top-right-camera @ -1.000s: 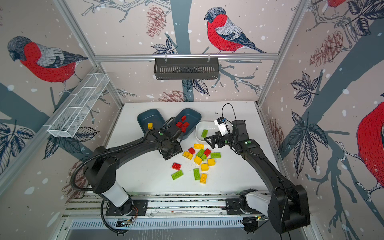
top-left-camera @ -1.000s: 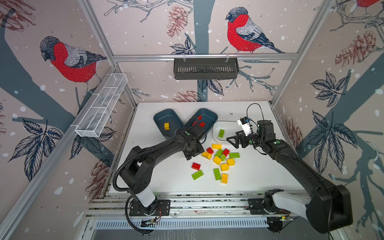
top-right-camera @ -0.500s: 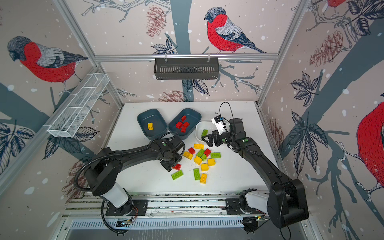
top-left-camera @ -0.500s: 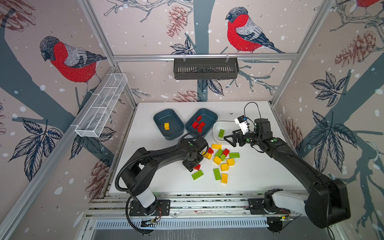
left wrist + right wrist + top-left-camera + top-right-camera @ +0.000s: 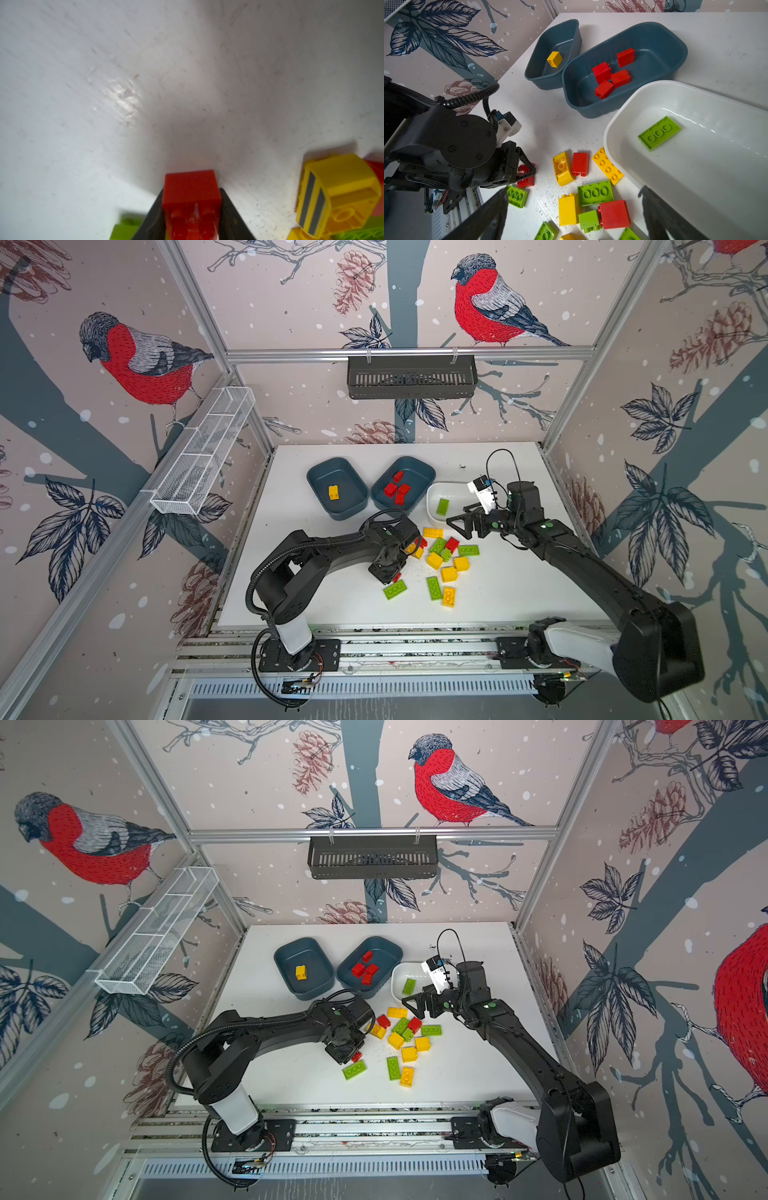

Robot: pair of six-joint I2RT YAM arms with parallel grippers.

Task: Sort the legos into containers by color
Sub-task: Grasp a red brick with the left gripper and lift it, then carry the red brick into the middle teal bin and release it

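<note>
Step in hand: the left end effector [image 5: 192,209] has its jaws pressed on both sides of a red brick [image 5: 191,193] that sits on the bench [image 5: 316,597]; judged, this is the pick before the carry to the red tub.
Left end effector: nearly closed, clamped on the red brick, studs facing the wrist camera.
Right end effector: [image 5: 575,214] jaws spread wide, holding nothing, hovering over the pile next to the white tub [image 5: 618,116].
Where the brick is: at about 8 o'clock from the loose pile [image 5: 442,560], with a green brick [image 5: 395,589] just beside it at 6 o'clock.
Where it goes: the teal tub holding red bricks [image 5: 419,472], at about 12 o'clock from the grasp; the other teal tub [image 5: 320,477] holds one yellow brick, the white one a green plate.
Doing it well: lift straight up first so the green neighbour is not dragged; keep the squeeze even, since smooth plastic sides may slip.
Watch for: the yellow brick [image 5: 336,193] close by, and the right arm near the tubs; cross well apart from it.
</note>
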